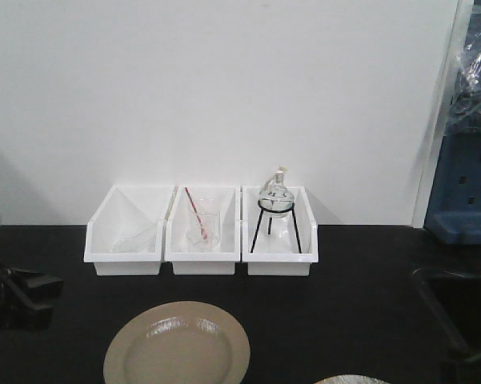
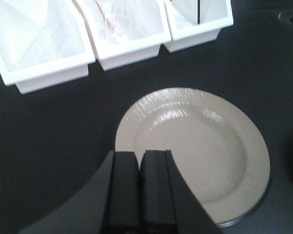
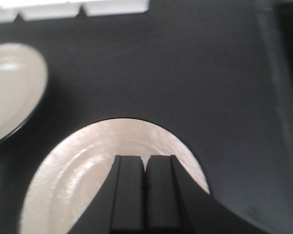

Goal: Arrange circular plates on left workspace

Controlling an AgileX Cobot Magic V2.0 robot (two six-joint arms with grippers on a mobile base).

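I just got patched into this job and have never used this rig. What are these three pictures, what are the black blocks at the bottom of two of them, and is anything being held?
It is a two-armed robot at a black countertop. The front view looks across at three white bins against the wall. The other two views come from cameras on the wrists. The black blocks are the grippers: the left gripper hangs to the left of the left plate, the right gripper to the right of the right plate. Both grippers have their jaws pressed together and hold nothing. Both beige plates lie flat on the counter, apart from each other. The bins hold glassware, including a round flask on a stand.
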